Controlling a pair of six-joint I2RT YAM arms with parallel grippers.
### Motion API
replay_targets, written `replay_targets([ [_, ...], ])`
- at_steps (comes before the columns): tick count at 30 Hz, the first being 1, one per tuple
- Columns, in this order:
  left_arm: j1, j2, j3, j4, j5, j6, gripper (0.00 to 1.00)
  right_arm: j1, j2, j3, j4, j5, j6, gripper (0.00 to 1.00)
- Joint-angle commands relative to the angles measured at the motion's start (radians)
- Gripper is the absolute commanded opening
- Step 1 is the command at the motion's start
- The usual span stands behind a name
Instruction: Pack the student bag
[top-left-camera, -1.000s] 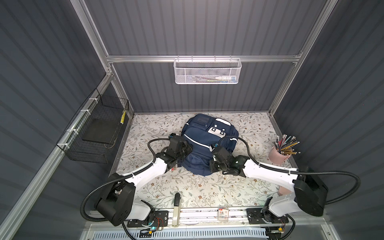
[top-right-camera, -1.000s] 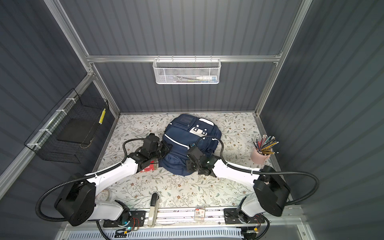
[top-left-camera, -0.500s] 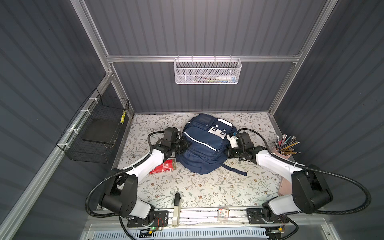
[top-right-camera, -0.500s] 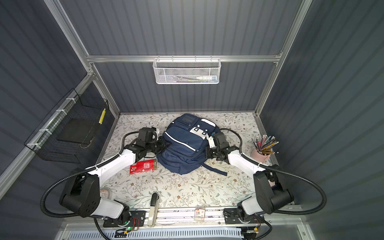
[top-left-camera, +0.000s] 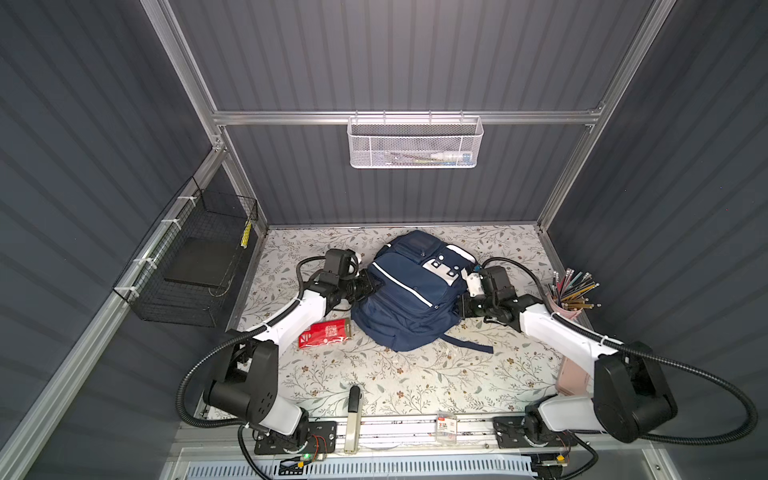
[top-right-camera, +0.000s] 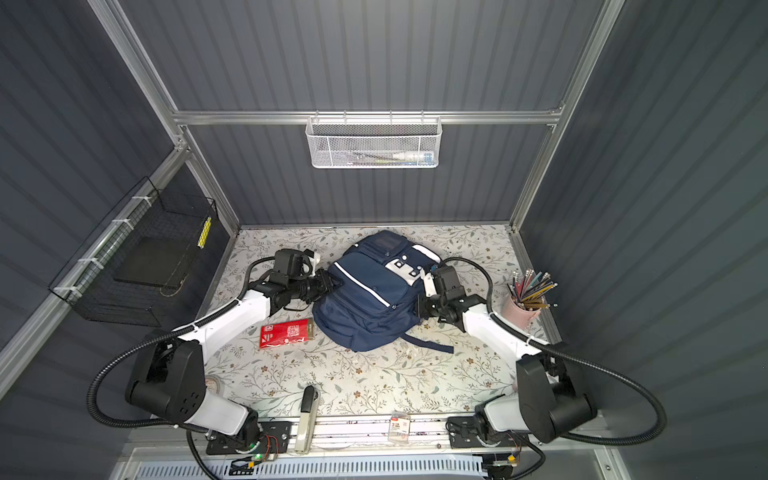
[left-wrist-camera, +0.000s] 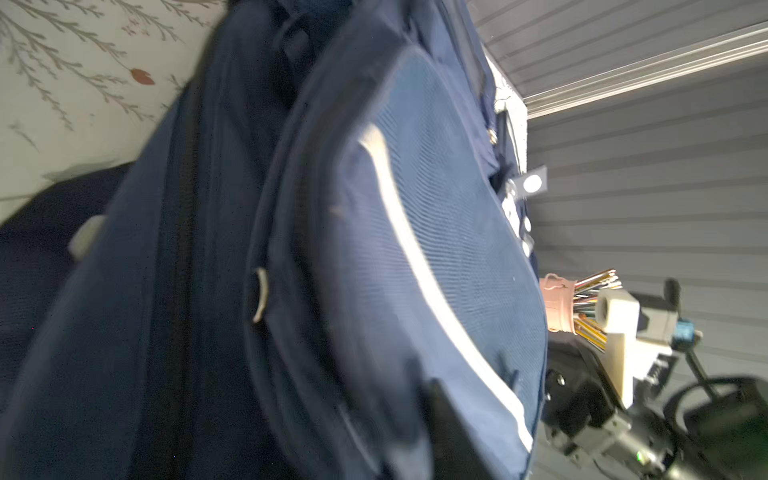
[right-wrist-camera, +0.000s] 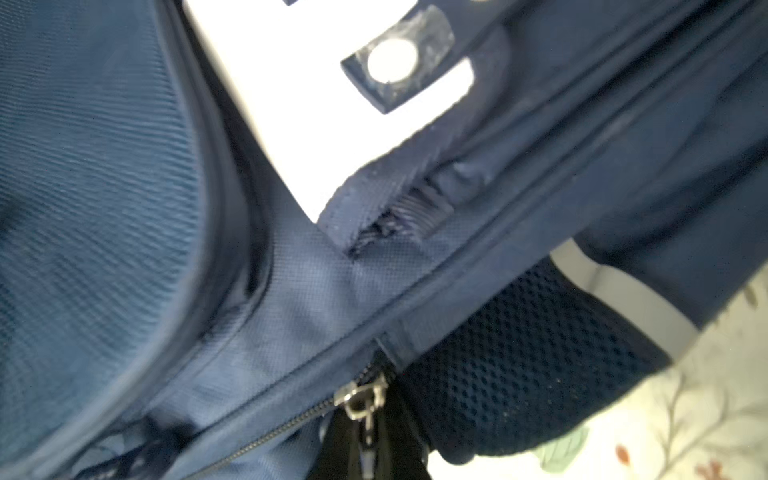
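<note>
Right gripper (top-left-camera: 464, 309) is clenched, we judge on the zip pull (right-wrist-camera: 361, 401), just right of frame centre. Left gripper (top-left-camera: 370, 286) meets the student bag (top-left-camera: 409, 295) at its left edge. Whether it is gripping we cannot tell, as the wrist view is blurred. Bag lies mid-frame on the floral table (top-left-camera: 415, 386).

Risk: with no left hold, tugging the zip drags the whole bag, maybe toward the pencil cup (top-right-camera: 517, 312) at right.

Red packet (top-left-camera: 326, 332) lower left of the bag has a white logo, text unreadable. Card (top-left-camera: 446, 428) on the front rail shows possibly a "3".

The navy student bag (top-left-camera: 409, 297) lies flat on the floral table (top-left-camera: 415, 374), front up, with white stripes and a dotted white patch showing. Its main zip seems closed.
</note>
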Motion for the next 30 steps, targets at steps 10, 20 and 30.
replay_targets([
  [10,0.035,-0.044,0.228,-0.157,-0.144,0.131,0.99,0.162,-0.081,-0.075,-0.026,0.107,0.168,0.16],
  [20,-0.272,-0.179,-0.001,0.019,-0.164,-0.089,0.87,0.187,-0.126,-0.116,-0.053,0.244,0.235,0.2],
  [30,-0.338,-0.089,-0.178,0.117,-0.353,-0.156,0.78,0.082,-0.112,-0.072,-0.138,0.274,0.115,0.13],
])
